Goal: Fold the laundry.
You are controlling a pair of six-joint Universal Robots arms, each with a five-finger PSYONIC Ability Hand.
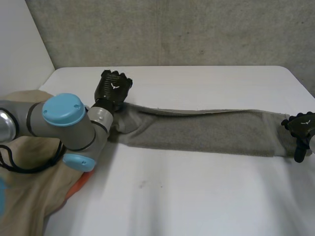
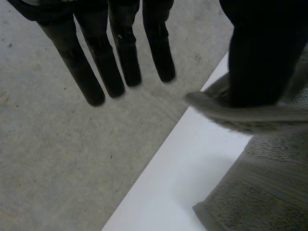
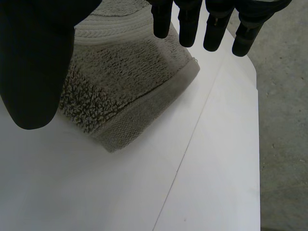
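Observation:
A long grey towel (image 1: 197, 132) lies stretched in a band across the white table (image 1: 197, 196). My left hand (image 1: 114, 87) is at the towel's left end, near the table's far edge. Its fingers (image 2: 122, 53) are straight and spread away from the thumb (image 2: 260, 53). A raised edge of the towel (image 2: 240, 115) rests against that thumb. My right hand (image 1: 301, 129) is at the towel's right end, open. Its straight fingers (image 3: 187, 24) and thumb (image 3: 29, 72) hover over a folded corner of the towel (image 3: 125, 91), touching nothing.
A heap of beige cloth (image 1: 29, 196) with something orange (image 1: 78, 184) under it lies at the table's left front, below my left arm (image 1: 64, 123). Beyond the table's far edge (image 2: 159, 159) is concrete floor (image 2: 57, 159).

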